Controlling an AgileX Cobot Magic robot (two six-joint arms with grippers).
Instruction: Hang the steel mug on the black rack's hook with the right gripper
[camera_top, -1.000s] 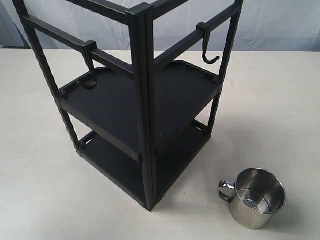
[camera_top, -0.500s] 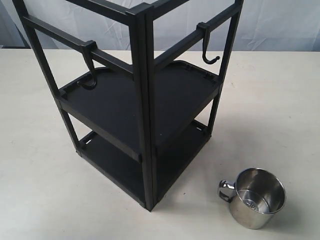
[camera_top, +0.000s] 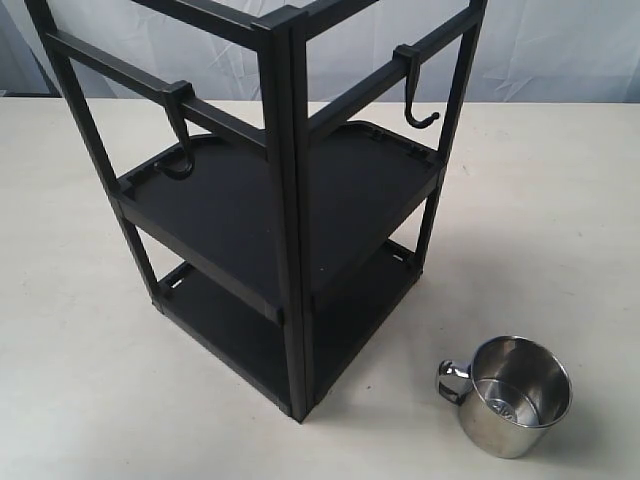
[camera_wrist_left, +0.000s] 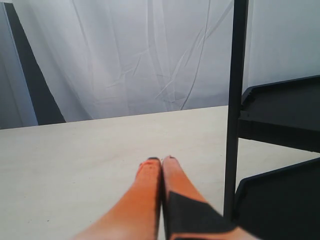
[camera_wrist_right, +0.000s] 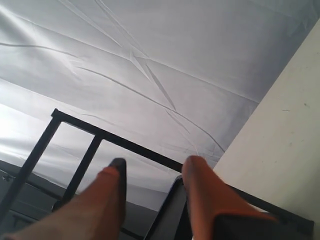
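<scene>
The steel mug (camera_top: 515, 396) stands upright on the pale table at the front right, its looped handle pointing left toward the black rack (camera_top: 284, 200). The slim J-shaped hook (camera_top: 415, 92) hangs from the rack's right crossbar, empty. A thicker hook (camera_top: 180, 135) hangs on the left crossbar. Neither gripper shows in the exterior view. In the right wrist view my right gripper (camera_wrist_right: 154, 166) is open with nothing between its orange fingers, tilted up at the rack's frame (camera_wrist_right: 115, 140) and the curtain. My left gripper (camera_wrist_left: 161, 161) is shut and empty, well above the table beside a rack post (camera_wrist_left: 235, 110).
A white curtain (camera_top: 560, 50) hangs behind the table. The rack's two flat shelves (camera_top: 250, 205) face the camera corner-on. Bare tabletop (camera_top: 70, 360) spreads to the left of the rack and around the mug.
</scene>
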